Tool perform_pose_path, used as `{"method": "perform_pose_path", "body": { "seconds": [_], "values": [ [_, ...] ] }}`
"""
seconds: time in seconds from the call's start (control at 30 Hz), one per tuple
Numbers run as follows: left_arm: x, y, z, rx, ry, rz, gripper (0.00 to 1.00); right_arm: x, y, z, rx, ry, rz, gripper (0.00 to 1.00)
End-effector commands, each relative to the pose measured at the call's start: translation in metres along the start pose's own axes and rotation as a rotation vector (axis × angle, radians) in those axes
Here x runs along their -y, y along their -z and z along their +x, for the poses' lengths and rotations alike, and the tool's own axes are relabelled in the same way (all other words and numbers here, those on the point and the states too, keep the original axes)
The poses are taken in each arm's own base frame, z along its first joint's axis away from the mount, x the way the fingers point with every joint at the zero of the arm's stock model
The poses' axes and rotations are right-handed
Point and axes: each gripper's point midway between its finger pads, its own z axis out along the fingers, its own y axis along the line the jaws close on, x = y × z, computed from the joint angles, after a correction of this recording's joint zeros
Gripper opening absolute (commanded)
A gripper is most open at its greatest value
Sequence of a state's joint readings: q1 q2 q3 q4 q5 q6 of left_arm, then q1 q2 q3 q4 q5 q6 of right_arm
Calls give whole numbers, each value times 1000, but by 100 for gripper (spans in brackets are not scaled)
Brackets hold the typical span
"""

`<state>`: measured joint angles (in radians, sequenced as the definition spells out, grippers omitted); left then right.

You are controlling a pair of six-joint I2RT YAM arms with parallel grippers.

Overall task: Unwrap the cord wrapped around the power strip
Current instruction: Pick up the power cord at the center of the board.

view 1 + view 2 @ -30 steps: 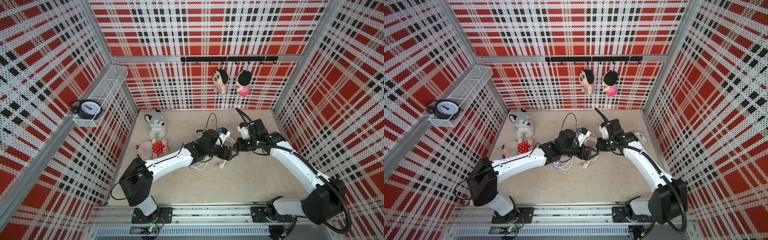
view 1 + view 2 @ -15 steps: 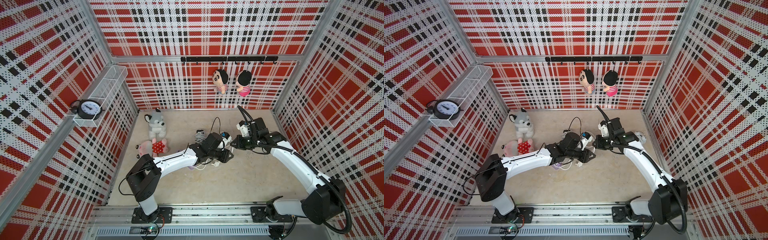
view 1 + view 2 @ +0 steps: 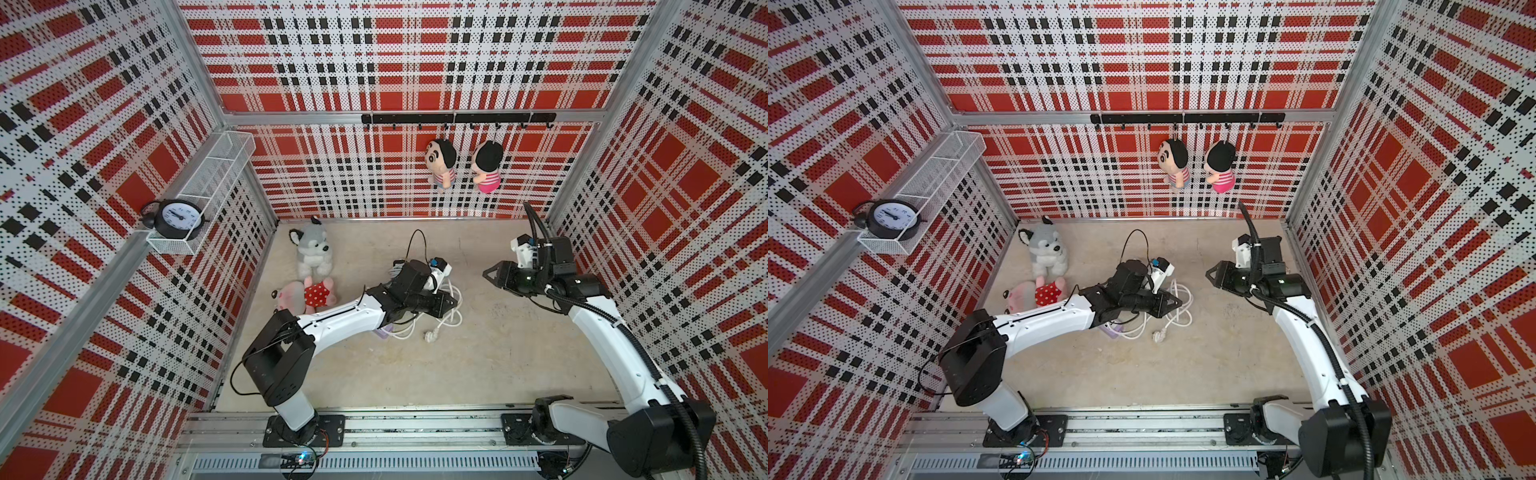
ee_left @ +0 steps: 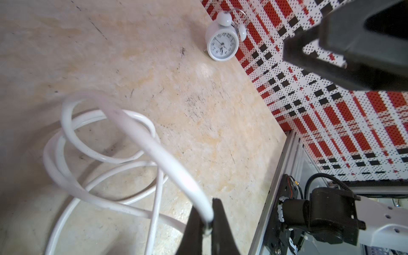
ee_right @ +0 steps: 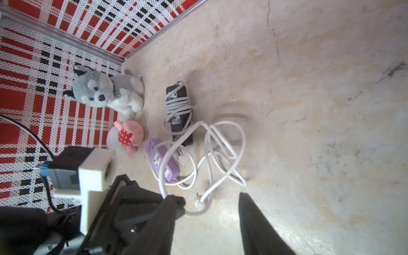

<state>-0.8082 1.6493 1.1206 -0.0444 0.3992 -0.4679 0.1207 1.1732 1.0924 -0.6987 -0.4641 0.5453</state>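
one loop of white cord pinched in left tool.

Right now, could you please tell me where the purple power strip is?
In both top views the purple power strip peeks from under the left arm, centre floor; the right wrist view shows it beside the pink plush, among white cord loops.

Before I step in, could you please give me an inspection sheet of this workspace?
Surface: beige tabletop, scuffed.
Job's things: purple power strip lies flat; white cord in loose loops, partly across it.
Clutter: black power strip with cord wound on; husky plush; pink plush; white alarm clock.
Grippers: left gripper shut on white cord; right gripper open, holding nothing.
Cables: black cable arches above left wrist.
Surroundings: plaid walls; black alarm clock on wire shelf; two dolls on hook rail.
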Motion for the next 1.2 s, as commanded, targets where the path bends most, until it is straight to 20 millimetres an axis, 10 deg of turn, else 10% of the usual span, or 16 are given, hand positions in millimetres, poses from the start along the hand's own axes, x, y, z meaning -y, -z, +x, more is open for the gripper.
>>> {"method": "perform_pose_path", "body": {
  "seconds": [0.0, 0.13, 0.57, 0.97, 1.17],
  "values": [
    [32, 20, -34, 112, -63, 93, 0, 13, -21, 23, -87, -88, -17, 34],
    [30, 23, -37, 121, -65, 83, 0, 11, -51, 54, -134, -137, -68, 24],
    [42, 31, -45, 156, -87, 106, 0, -5, -96, 74, -134, -204, -144, 51],
    [43, 32, -45, 163, -94, 102, 0, -11, -119, 78, -165, -219, -139, 28],
    [40, 31, -43, 158, -90, 95, 0, -11, -117, 79, -174, -219, -137, 0]
  ]
}}
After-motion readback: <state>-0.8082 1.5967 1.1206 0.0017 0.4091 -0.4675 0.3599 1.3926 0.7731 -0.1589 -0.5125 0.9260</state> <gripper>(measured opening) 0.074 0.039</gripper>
